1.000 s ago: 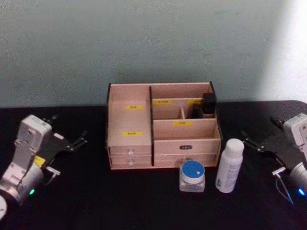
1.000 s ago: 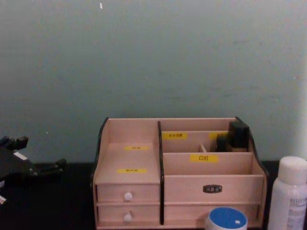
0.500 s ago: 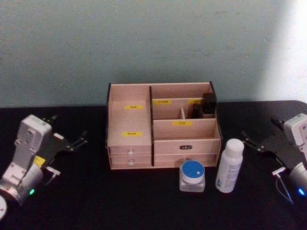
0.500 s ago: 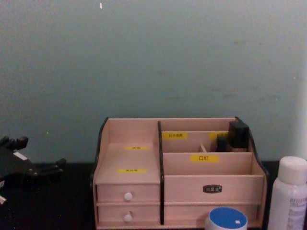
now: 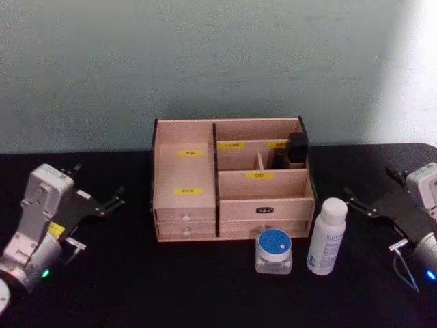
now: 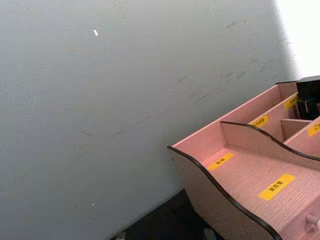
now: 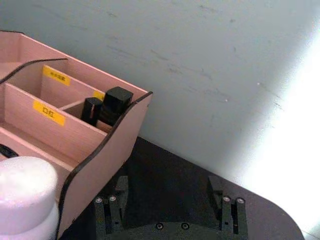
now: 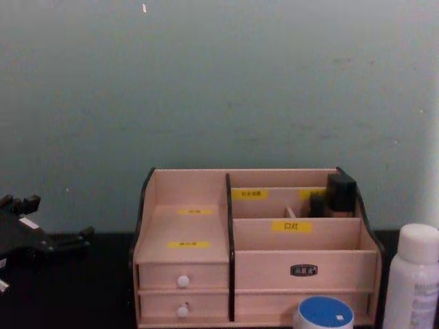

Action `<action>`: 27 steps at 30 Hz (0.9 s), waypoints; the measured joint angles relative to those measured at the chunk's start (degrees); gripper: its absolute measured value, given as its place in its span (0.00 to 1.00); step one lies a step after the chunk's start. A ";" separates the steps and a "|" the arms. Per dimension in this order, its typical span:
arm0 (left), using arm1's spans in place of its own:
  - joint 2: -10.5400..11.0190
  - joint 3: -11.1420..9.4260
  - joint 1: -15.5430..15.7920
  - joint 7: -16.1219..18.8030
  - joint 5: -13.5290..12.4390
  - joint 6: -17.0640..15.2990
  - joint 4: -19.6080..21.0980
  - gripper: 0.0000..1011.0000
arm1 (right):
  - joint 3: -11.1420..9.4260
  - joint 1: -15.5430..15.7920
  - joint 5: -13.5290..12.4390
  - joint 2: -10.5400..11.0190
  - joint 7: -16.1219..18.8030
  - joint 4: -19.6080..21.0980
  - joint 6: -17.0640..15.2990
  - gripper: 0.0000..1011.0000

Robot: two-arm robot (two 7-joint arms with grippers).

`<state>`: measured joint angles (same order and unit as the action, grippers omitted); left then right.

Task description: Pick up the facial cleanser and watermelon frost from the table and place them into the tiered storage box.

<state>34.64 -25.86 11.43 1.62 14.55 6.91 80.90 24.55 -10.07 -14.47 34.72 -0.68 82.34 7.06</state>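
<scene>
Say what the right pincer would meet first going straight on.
Likely nothing soon: the right pincer aims over the table, just past the wooden box, toward the wall. Its nearer finger might clip the box; depth unclear.

- box [image 5: 232,184] sits mid-table [image 5: 171,287], wall [image 5: 205,61] right behind it
- jar [image 5: 274,250] on the table just in front of the box's right half
- bottle [image 5: 326,236] stands just right of the jar, by the box's front right corner
- couple of small items [image 5: 295,150] in the box's back right compartment
- left gripper [image 5: 99,183] well off to the box's left, right gripper [image 5: 369,181] out past the bottle on the right
</scene>
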 joint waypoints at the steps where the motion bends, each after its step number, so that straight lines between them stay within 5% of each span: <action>1: 0.00 0.00 0.00 0.00 0.00 0.00 0.00 0.99 | 0.00 0.00 0.00 0.00 0.00 0.00 0.00 0.99; 17: 0.00 0.00 0.00 0.00 0.00 0.00 0.00 0.99 | -5.52 10.21 -3.74 3.34 1.53 9.03 -2.29 0.99; 27: 0.00 0.00 0.00 0.00 0.00 0.00 0.00 0.99 | -9.58 18.22 -8.36 5.52 4.92 14.88 -2.52 0.99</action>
<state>34.64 -25.86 11.43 1.62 14.55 6.91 80.90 14.97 8.15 -22.83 40.23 4.24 97.21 4.54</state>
